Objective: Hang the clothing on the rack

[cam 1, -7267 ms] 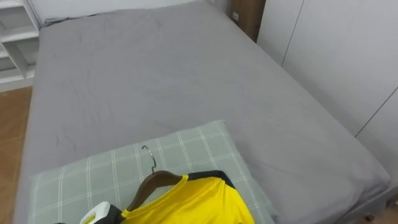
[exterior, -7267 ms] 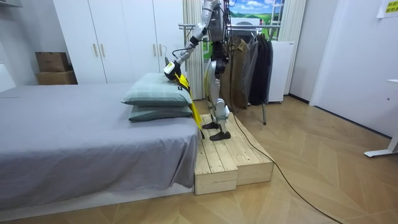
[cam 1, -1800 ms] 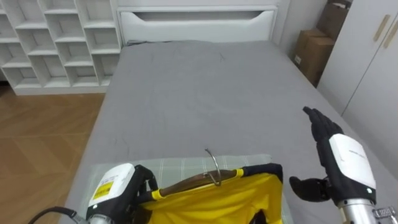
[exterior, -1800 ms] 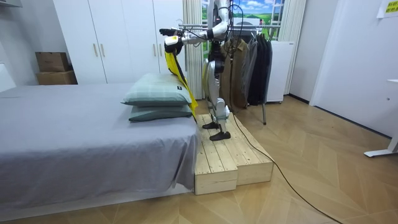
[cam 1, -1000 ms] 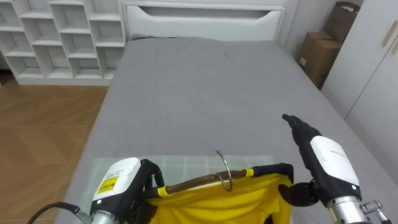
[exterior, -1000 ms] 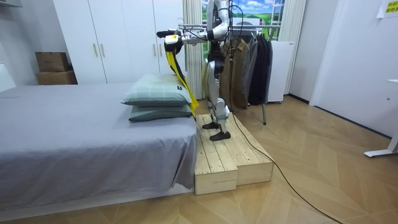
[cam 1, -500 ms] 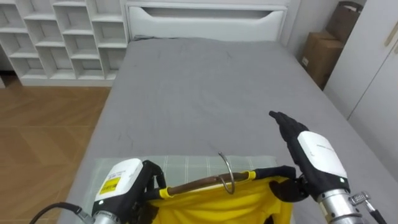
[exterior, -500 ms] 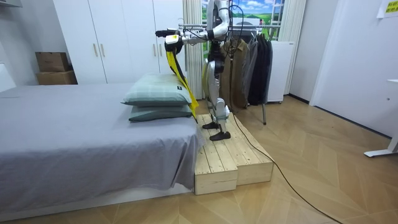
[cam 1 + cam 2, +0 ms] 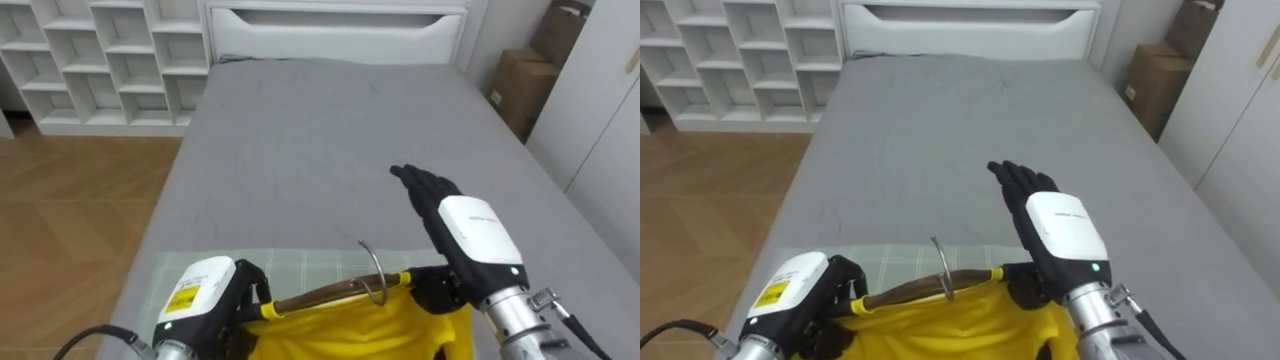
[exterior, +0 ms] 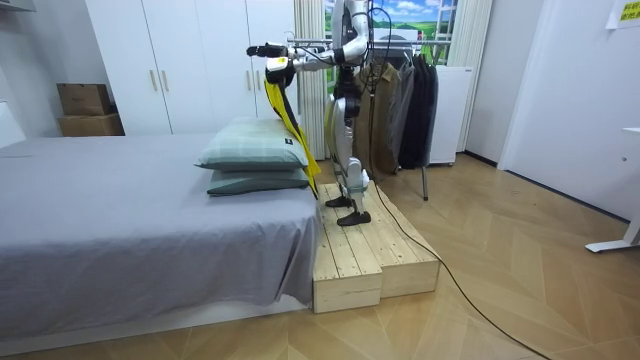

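Left robot hand (image 9: 203, 300) clamped on hanger (image 9: 320, 293), right robot hand (image 9: 467, 235) splayed flat — shirt (image 9: 350, 330) looks limp, light — I'd hold the stiff wood

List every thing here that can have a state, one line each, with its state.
yellow shirt: on the hanger, held in the air.
hanger: held up, hook free of any rail.
left hand: shut on the hanger's end.
right hand: open, fingers straight, by the hanger's other end.
pillows: stacked two high on the bed.
wardrobe doors: shut.
dark clothes: hanging behind the robot.
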`<state>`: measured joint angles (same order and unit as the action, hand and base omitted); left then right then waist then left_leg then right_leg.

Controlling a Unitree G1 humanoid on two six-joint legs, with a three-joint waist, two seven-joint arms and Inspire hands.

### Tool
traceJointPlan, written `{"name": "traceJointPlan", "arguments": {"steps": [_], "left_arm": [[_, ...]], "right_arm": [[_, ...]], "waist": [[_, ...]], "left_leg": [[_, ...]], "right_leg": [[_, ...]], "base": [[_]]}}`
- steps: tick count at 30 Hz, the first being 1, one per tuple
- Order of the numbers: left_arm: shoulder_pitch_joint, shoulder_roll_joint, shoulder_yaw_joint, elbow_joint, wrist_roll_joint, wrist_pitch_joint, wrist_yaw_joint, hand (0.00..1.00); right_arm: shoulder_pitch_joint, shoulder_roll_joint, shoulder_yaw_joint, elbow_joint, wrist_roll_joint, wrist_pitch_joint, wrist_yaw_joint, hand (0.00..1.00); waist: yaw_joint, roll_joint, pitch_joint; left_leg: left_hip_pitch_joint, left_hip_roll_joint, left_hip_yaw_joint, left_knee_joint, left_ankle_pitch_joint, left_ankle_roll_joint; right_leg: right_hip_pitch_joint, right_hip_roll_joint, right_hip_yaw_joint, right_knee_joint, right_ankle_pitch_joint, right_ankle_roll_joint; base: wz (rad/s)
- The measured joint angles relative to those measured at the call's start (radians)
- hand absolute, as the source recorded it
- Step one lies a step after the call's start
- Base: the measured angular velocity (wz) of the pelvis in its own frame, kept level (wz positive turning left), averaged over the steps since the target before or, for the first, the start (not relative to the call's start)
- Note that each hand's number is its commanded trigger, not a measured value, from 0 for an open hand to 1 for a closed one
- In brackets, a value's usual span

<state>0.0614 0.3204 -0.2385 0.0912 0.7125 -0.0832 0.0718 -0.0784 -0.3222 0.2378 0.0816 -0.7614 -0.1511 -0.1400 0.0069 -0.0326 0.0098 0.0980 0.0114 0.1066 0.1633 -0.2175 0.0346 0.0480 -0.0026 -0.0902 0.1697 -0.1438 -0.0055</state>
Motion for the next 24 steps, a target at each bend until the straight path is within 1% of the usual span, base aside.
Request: {"name": "traceJointPlan", "arguments": {"steps": [7,13,20,24], "left_arm": [[0.0,0.0,-0.007,0.0,0.0,0.0,-0.002,1.0],[0.0,0.0,-0.024,0.001,0.0,0.0,-0.003,1.0],[0.0,0.0,-0.023,0.0,0.001,-0.001,-0.003,1.0],[0.0,0.0,-0.024,0.0,0.021,-0.004,-0.003,1.0]], "right_arm": [[0.0,0.002,0.055,-0.005,-0.018,0.001,0.049,0.0],[0.0,0.002,0.072,-0.007,-0.042,0.001,0.094,0.0],[0.0,0.005,0.076,0.001,-0.071,0.002,0.145,0.0],[0.0,0.006,0.076,0.043,-0.072,0.013,0.17,0.0]], "waist": [[0.003,-0.001,-0.0005],[0.004,-0.007,-0.0001],[0.005,-0.012,0.0004],[0.006,-0.012,0.0005]], "left_leg": [[0.001,0.0,-0.001,0.002,0.0,0.0],[0.0,-0.001,-0.001,0.003,0.0,0.0],[-0.003,-0.001,-0.004,0.003,0.0,0.0],[-0.001,-0.002,-0.01,0.003,0.0,0.0]], "right_leg": [[0.001,-0.001,0.0,0.0,0.0,0.0],[0.002,-0.001,0.0,0.001,0.0,0.0],[0.005,-0.002,-0.001,0.0,0.0,0.0],[0.008,-0.002,-0.004,0.0,0.0,0.0]], "base": [[0.0],[0.0],[0.0],[0.02]]}}
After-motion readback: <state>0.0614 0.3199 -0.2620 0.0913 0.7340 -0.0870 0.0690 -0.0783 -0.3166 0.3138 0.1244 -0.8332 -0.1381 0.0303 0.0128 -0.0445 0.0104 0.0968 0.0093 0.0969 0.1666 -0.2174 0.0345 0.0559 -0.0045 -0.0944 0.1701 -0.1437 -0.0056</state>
